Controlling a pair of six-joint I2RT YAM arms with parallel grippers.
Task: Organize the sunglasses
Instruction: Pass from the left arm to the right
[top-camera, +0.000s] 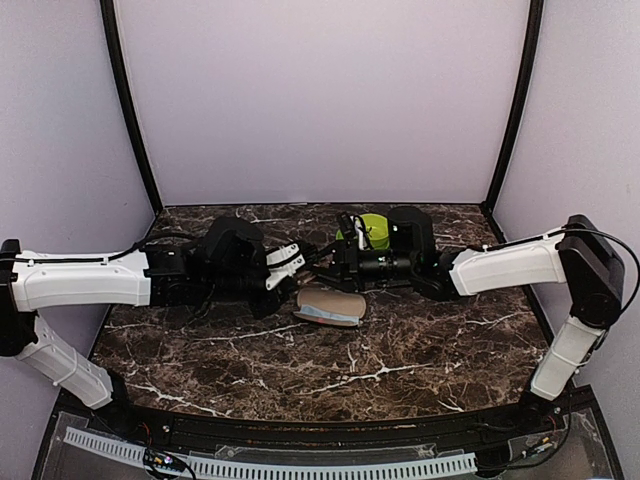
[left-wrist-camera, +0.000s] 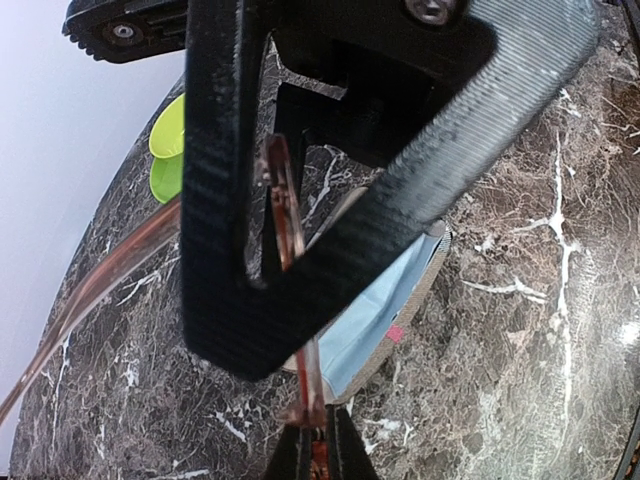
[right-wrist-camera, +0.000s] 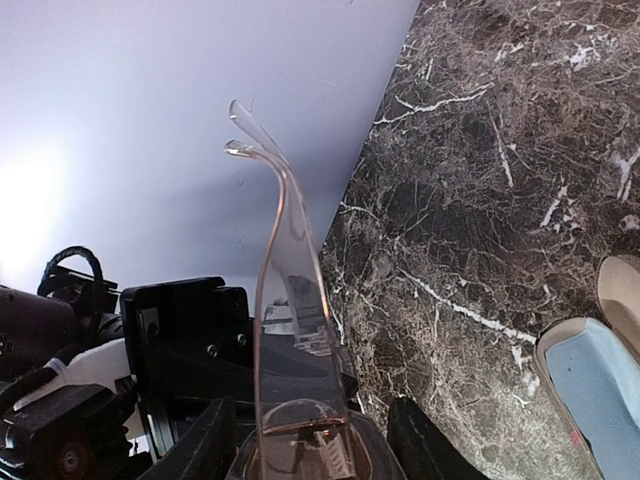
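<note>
You are looking at a dark marble tabletop (top-camera: 400, 360) sitting between pale lilac walls (top-camera: 320, 100), a lime-green object (top-camera: 376, 226) resting toward the back, a white slotted strip (top-camera: 300, 466) running along the near edge.

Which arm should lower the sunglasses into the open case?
Probably left. The left gripper is shut on the sunglasses, with the case lying close below it. The right gripper only straddles them, and its grip is unclear.

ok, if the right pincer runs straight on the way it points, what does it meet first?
The sunglasses, which stand between the fingers of the right pincer, pinched by the left pincer. Past them comes the left pincer itself; depth there is hard to judge.
</note>
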